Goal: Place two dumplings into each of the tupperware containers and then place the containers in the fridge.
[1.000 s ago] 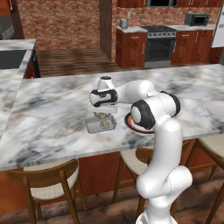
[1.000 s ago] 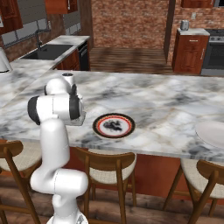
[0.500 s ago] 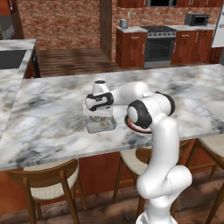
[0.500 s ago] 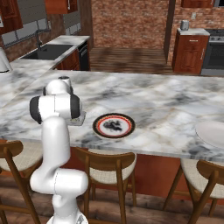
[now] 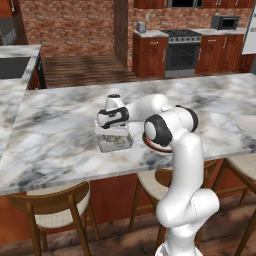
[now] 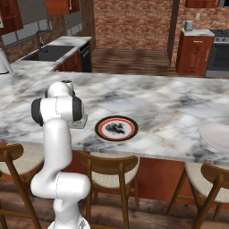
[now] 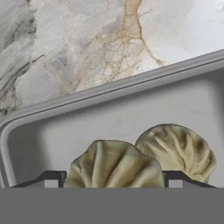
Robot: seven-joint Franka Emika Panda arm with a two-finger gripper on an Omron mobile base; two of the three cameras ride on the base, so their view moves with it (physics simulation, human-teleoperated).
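Note:
A grey translucent tupperware container [image 5: 115,143] sits on the marble counter near its front edge, its rim [image 7: 109,89] filling the hand view. Two tan pleated dumplings lie inside it: one [image 7: 113,166] between my fingertips and one [image 7: 177,148] just to its right. My gripper [image 5: 114,131] reaches down into the container, closed on the near dumpling, a fingertip [image 7: 50,179] on either side. Dark lumps [image 6: 117,129] lie on the round white plate with a black and red rim [image 6: 102,134] beside the container. The fridge's pale edge [image 5: 250,35] shows at the far back right.
A pale shallow vessel [image 6: 219,136] rests on the counter far to the right. Wooden stools [image 5: 55,205] stand under the counter's front edge. A sink [image 6: 49,53] lies to the left, and an oven [image 5: 181,52] stands at the back.
The hand has come down and slightly left over the container. The jaws have barely changed.

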